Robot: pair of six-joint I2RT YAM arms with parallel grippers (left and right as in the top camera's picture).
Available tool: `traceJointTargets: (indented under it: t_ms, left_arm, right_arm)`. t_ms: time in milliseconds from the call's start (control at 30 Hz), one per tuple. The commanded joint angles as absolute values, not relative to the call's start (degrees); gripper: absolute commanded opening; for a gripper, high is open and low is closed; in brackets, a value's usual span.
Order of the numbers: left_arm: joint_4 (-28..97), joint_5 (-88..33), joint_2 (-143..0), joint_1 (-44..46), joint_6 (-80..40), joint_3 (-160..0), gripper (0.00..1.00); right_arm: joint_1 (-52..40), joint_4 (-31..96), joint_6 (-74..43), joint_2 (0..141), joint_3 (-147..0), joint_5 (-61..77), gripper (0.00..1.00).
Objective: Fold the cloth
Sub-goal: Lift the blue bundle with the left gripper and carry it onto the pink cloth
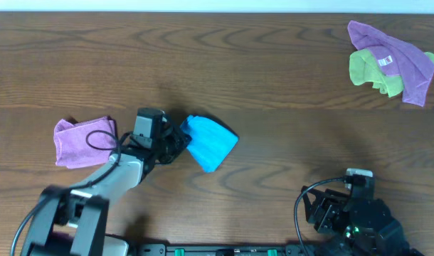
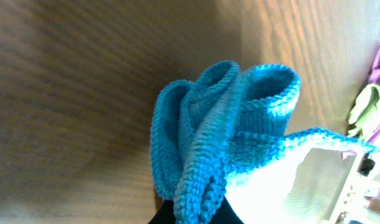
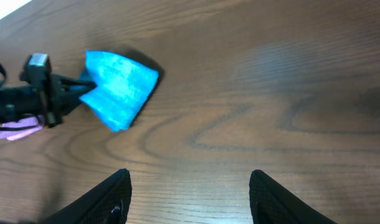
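The sky-blue cloth (image 1: 210, 142) lies bunched and partly folded near the table's middle. My left gripper (image 1: 180, 139) is shut on the cloth's left edge. In the left wrist view the cloth (image 2: 221, 137) fills the centre, its knitted folds pinched between my dark fingers (image 2: 196, 214) at the bottom. It also shows in the right wrist view (image 3: 118, 87), held by the left arm. My right gripper (image 1: 329, 210) is open and empty at the front right, far from the cloth; its two fingers (image 3: 190, 196) are spread wide over bare wood.
A purple cloth (image 1: 84, 141) lies left of the left gripper. A purple cloth (image 1: 395, 57) over a yellow-green cloth (image 1: 366, 71) sits at the back right corner. The table (image 1: 274, 85) is dark wood.
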State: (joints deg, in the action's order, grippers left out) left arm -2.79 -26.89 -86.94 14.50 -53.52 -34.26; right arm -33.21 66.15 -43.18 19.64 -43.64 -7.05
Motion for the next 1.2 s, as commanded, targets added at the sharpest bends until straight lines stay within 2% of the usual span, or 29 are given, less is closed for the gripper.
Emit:
traceJointTargets:
  t_ms: [0,167,567,1167]
  left_arm:
    - [4.03,-25.12,-82.83,12.51,-46.41,-39.75,0.06]
    - [15.14,-23.35,-78.50,8.10,-42.63,-44.99,0.06]
    - [28.49,-23.59,-69.89,-6.96,-34.65,-46.74,0.06]
    - [29.34,-23.38,-68.64,-21.04,-28.40,-53.47,0.06]
  right_arm:
    - [-32.91,66.08,-42.74,19.51,-43.59,-7.07,0.61]
    - [-32.91,66.08,-42.74,19.51,-43.59,-7.09,0.61]
    - [-32.91,66.08,-42.74,19.51,-43.59,-7.07,0.61]
    - [-32.93,66.65,-42.76,19.51,-43.59,-5.39,0.59]
